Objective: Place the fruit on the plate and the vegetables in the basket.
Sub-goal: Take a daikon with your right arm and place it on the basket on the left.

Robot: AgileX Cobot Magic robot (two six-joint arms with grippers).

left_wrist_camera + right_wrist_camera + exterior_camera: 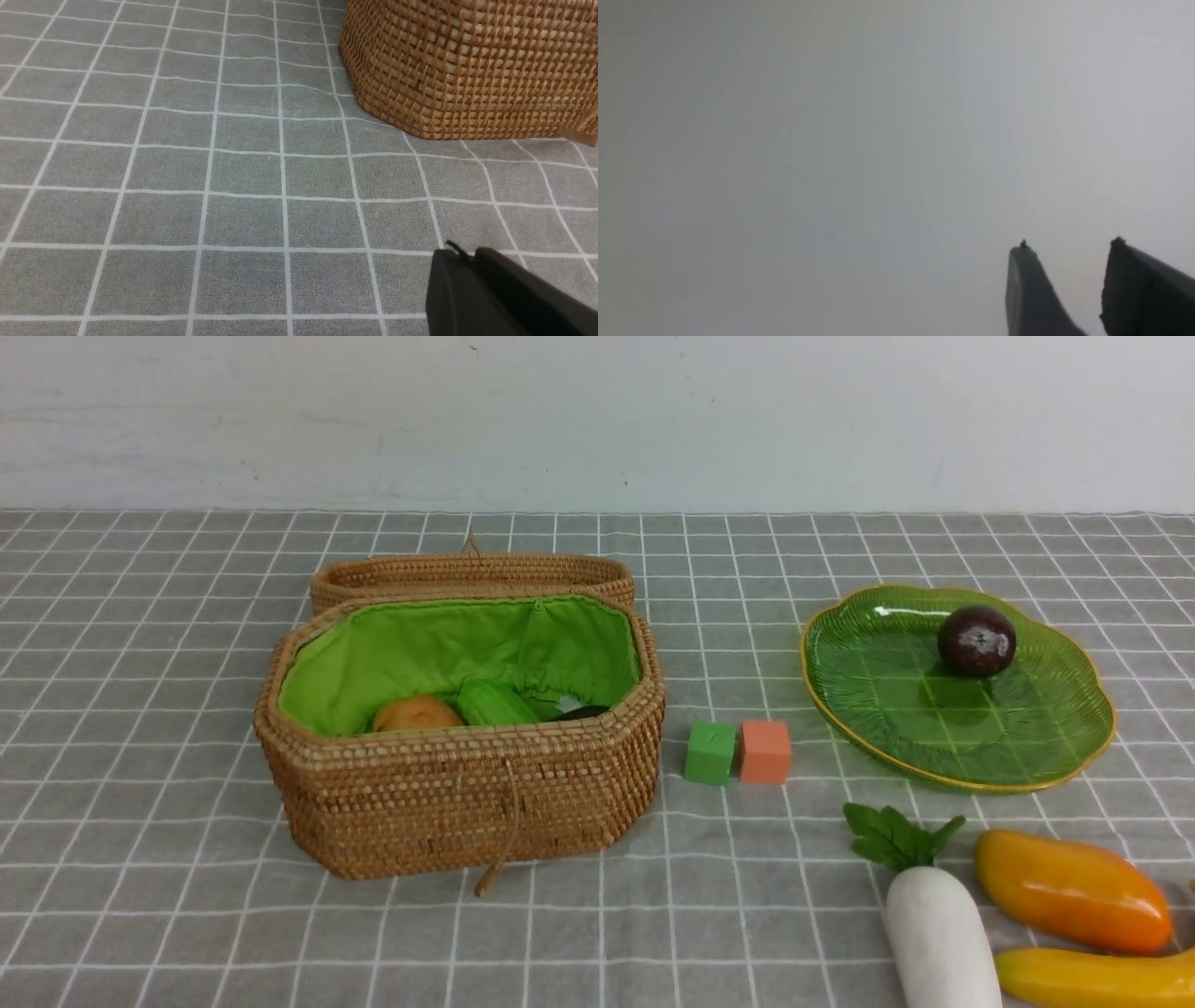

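The wicker basket (467, 793) stands open at centre left, with the potato (416, 715), the cucumber (495, 704) and a dark sliver of the eggplant (581, 713) inside. The green plate (934, 728) at the right holds the mangosteen (977, 640). The radish (938, 933), the mango (1072, 890) and the banana (1092, 976) lie on the cloth at the front right. Neither arm shows in the front view. My left gripper (467, 254) is shut and empty, low over the cloth beside the basket (472, 70). My right gripper (1069, 245) is open and empty, facing a blank grey surface.
A green cube (709, 752) and an orange cube (766, 751) sit side by side between basket and plate. The basket's lid (471, 575) lies behind it. A grey checked cloth (149, 859) covers the table; a white wall stands behind.
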